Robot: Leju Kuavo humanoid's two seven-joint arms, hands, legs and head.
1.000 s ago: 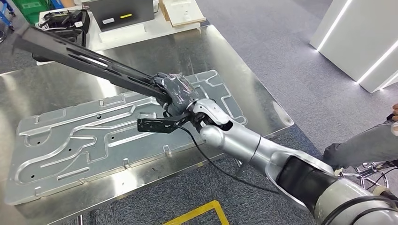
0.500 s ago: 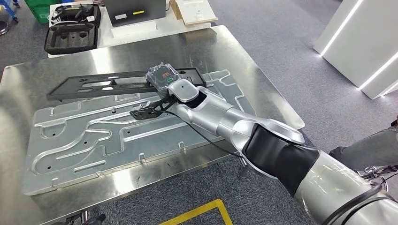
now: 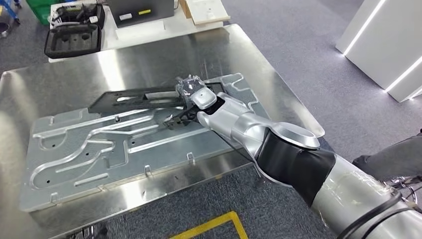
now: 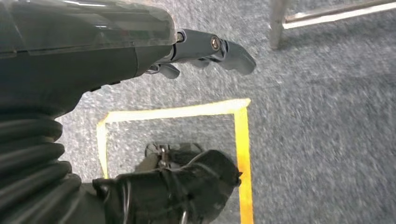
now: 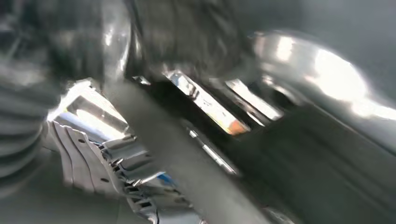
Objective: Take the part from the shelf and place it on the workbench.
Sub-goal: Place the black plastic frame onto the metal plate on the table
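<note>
The part is a long black slotted bar (image 3: 134,99). It lies low across the far side of the big ribbed silver plate (image 3: 99,149) on the steel workbench (image 3: 74,69). My right hand (image 3: 191,92) grips the bar's right end, with my silver arm reaching in from the lower right. The right wrist view is blurred, showing dark bar (image 5: 289,154) and bright metal close up. My left hand (image 4: 210,49) hangs beside my body above the carpet and holds nothing.
Behind the workbench a white table carries an open black foam case (image 3: 69,37) and a dark box (image 3: 142,10). A person's leg (image 3: 393,157) is at the right edge. Yellow tape (image 3: 219,226) marks the carpet near the bench's front edge.
The bar was raised and slanted towards the far left a second ago. My right hand has brought it down nearly flat over the plate and shifted it towards the right.
</note>
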